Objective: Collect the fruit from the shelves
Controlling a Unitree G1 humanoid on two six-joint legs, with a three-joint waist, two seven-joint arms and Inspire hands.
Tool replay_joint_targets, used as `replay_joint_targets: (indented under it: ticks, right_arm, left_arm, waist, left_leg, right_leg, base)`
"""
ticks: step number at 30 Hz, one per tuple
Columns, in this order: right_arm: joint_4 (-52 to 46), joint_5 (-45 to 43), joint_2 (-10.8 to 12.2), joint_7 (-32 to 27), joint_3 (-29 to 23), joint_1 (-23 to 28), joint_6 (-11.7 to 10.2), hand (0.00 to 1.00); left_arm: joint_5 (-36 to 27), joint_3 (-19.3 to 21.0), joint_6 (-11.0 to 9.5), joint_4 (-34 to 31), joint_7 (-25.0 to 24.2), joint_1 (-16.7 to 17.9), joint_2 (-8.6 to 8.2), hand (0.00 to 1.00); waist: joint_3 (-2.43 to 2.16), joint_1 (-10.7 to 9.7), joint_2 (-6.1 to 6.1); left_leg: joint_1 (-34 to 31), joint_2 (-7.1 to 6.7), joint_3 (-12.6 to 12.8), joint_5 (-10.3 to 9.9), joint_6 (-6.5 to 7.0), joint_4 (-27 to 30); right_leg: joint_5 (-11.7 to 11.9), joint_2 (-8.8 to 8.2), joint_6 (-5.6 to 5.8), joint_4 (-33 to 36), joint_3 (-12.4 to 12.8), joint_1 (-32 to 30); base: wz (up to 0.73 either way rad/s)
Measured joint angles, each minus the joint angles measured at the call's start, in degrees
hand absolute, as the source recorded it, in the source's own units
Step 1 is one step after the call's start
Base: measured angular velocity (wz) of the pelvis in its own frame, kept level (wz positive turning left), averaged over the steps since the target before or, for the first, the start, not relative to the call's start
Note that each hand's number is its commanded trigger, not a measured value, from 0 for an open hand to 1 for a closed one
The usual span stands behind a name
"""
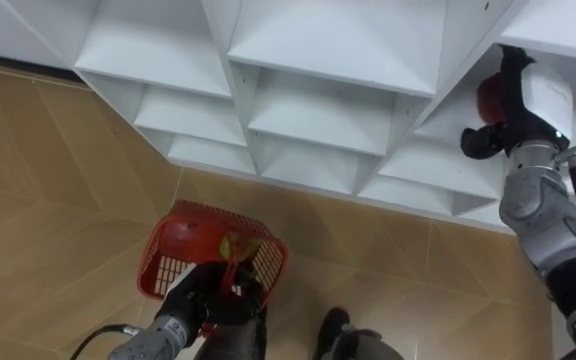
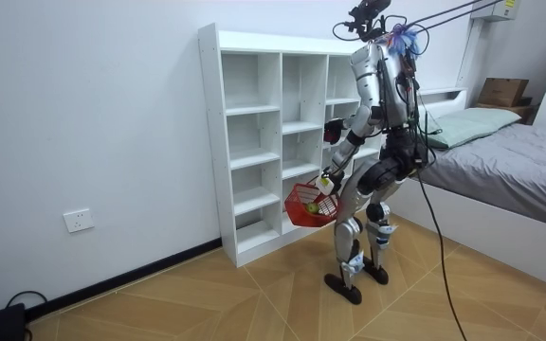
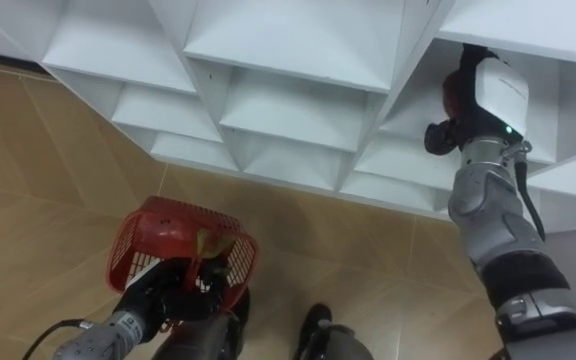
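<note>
In a closet (image 1: pixel 318 110) compartment, the right hand (image 1: pixel 486 138) reaches for a red fruit (image 1: pixel 490 98), due next in the basket (image 1: pixel 183 240) the left hand (image 1: pixel 200 298) clutches.

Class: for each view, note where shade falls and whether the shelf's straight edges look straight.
Left eye view: shelf edges fan outward, recesses shaded grey; the right hand reaches for a red fruit in one shaded recess; the left hand holds the basket in full light. Room view: even light, shelf edges straight.

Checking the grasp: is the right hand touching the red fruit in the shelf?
No grasp yet. In the left eye view the right hand is still open at the red fruit inside the white shelf.
</note>
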Motion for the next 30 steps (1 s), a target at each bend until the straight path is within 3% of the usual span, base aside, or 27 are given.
replay_joint_targets:
  ticks: [10, 11, 12, 14, 15, 18, 30]
  right_arm:
    - [0.4, 0.4, 0.0, 1.0, 0.0, 0.1, 0.8, 0.0]
    - [0.4, 0.5, 0.0, 1.1, 0.0, 0.1, 1.1, 0.12]
    - [0.4, 0.5, 0.0, 1.2, 0.0, 0.1, 1.3, 0.49]
    - [0.5, 0.5, 0.0, 1.3, 0.1, 0.1, 1.3, 0.68]
    - [0.6, 0.5, 0.0, 1.5, 0.1, 0.1, 1.3, 0.83]
    - [1.1, 0.9, -0.2, 1.5, 0.1, 0.1, 1.3, 1.0]
    - [2.7, 1.3, -0.4, 3.1, 0.2, -0.2, 2.5, 1.0]
  left_arm:
    - [0.0, -0.1, 0.0, -0.1, 0.0, 0.0, 0.03, 1.0]
    - [0.0, -0.1, 0.1, -0.1, 0.0, 0.0, 0.03, 1.0]
    - [0.0, -0.1, 0.1, -0.1, 0.0, 0.0, 0.04, 1.0]
    - [0.0, -0.2, 0.1, -0.1, 0.0, 0.0, 0.08, 1.0]
    - [0.0, -0.3, 0.1, -0.1, 0.0, 0.0, 0.13, 1.0]
    - [0.0, -0.5, 0.1, -0.1, 0.0, 0.0, 0.27, 1.0]
    - [-0.1, -0.6, 0.1, -0.1, 0.0, 0.0, 0.22, 1.0]
  waist:
    - [-0.04, 0.0, -0.06]
    - [-0.06, 0.0, -0.09]
    - [-0.08, 0.0, -0.11]
    - [-0.08, 0.0, -0.11]
    - [-0.08, 0.0, -0.12]
    - [-0.08, 0.0, -0.14]
    - [-0.07, 0.3, -0.17]
  left_leg:
    - [0.0, 0.03, -0.3, 0.0, -0.02, 0.5]
    - [0.0, 0.03, -0.3, 0.0, -0.02, 0.5]
    - [0.0, 0.02, -0.3, 0.0, -0.02, 0.6]
    - [0.0, 0.02, -0.4, 0.0, -0.02, 0.6]
    - [0.0, 0.02, -0.4, 0.0, -0.03, 0.7]
    - [0.2, -0.01, -0.9, 0.1, -0.08, 0.7]
    - [0.4, -0.02, -0.9, 0.0, -0.11, 0.7]
  right_leg:
    - [0.1, -0.05, -0.09, 0.1, -0.4, 0.3]
    - [0.1, -0.05, -0.1, 0.2, -0.4, 0.4]
    - [0.1, -0.05, -0.1, 0.2, -0.5, 0.4]
    - [0.1, -0.07, -0.12, 0.2, -0.6, 0.5]
    - [0.1, -0.08, -0.14, 0.2, -0.7, 0.6]
    - [0.1, -0.11, -0.14, 0.1, -1.0, 0.9]
    - [0.1, -0.11, -0.17, 0.0, -1.1, 1.1]
  base:
    - [0.0]
    - [0.0]
    - [0.0]
    - [0.02]
    - [0.04]
    - [0.04]
    - [0.0]
